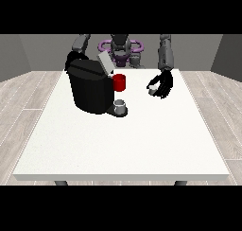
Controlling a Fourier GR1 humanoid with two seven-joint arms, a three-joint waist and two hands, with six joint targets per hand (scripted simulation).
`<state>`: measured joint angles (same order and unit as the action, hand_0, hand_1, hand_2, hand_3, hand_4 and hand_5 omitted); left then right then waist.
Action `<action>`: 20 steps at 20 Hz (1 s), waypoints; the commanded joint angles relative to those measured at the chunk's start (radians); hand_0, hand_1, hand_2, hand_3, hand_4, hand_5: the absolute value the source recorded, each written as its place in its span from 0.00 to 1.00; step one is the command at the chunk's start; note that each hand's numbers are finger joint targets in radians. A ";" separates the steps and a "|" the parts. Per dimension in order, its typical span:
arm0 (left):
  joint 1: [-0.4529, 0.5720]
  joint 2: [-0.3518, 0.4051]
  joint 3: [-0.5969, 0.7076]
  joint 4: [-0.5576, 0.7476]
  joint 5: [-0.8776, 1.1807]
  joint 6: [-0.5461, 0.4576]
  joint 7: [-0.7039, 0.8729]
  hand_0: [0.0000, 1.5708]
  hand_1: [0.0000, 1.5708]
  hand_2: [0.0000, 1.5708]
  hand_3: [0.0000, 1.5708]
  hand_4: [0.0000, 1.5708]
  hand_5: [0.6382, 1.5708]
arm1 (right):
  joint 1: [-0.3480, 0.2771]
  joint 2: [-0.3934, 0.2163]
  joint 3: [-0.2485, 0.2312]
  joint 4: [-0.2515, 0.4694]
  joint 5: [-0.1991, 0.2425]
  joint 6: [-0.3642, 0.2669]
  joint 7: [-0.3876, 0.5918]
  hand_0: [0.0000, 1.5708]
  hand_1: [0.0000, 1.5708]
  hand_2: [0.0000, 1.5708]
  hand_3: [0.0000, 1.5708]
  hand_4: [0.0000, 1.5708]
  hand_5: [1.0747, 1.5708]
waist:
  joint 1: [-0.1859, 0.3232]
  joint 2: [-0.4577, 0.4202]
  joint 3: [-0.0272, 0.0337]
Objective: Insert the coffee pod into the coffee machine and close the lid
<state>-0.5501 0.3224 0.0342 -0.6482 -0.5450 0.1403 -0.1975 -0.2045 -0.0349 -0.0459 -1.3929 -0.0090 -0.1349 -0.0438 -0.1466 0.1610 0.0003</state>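
A large white table [118,145] fills most of the room in front of me, standing on a pale wood-plank floor [28,97] with grey walls behind. At the far edge stands the robot [120,48], its dark torso ringed by a purple band, both arms reaching forward over the tabletop. The biggest thing on the table is a black coffee machine [90,90], set toward the view's left; its grey lid [105,63] is tilted up and open above the top. The machine's bulk hides the hand on the view's left, so I cannot tell how that hand is held; only its arm shows, coming down behind the machine. On the right of the machine is its red pod holder, fixed to its side. Below that, a small grey cup [121,106] sits on the machine's low front tray. Well apart, on the view's right, the black hand [163,84] hovers near the tabletop with its fingers open over a small white coffee pod [152,89] on the tabletop, clear of the machine.
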 commanded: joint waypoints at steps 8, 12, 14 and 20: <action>-0.071 0.040 -0.008 0.098 -0.091 0.025 0.007 0.71 0.71 0.75 0.61 0.18 1.00 | -0.009 -0.024 0.004 -0.017 -0.018 0.003 0.035 0.00 0.00 0.00 0.00 0.27 1.00 | -0.026 0.012 -0.0005; -0.123 0.037 -0.016 0.056 -0.089 -0.022 -0.049 0.84 0.84 0.91 0.90 0.35 1.00 | -0.038 0.004 -0.022 0.053 -0.036 -0.033 -0.021 0.00 0.00 0.00 0.00 0.28 1.00 | 0.007 0.024 -0.0004; -0.132 0.053 -0.023 0.027 -0.088 -0.056 -0.071 0.93 0.93 0.93 0.90 0.39 1.00 | -0.034 -0.013 -0.040 0.071 -0.054 -0.016 -0.011 0.00 0.00 0.00 0.00 0.32 1.00 | 0.019 -0.012 -0.0003; -0.219 0.024 -0.028 -0.023 -0.073 -0.147 -0.051 0.84 0.84 0.88 0.86 0.37 1.00 | -0.064 -0.043 -0.052 0.138 -0.044 0.004 -0.040 0.00 0.00 0.00 0.00 0.28 1.00 | 0.027 -0.029 0.0000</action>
<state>-0.6958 0.3402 0.0031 -0.6450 -0.6274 0.0602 -0.2656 -0.2285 -0.0519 -0.0746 -1.2948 -0.0445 -0.1465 -0.0771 -0.1223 0.1293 0.0002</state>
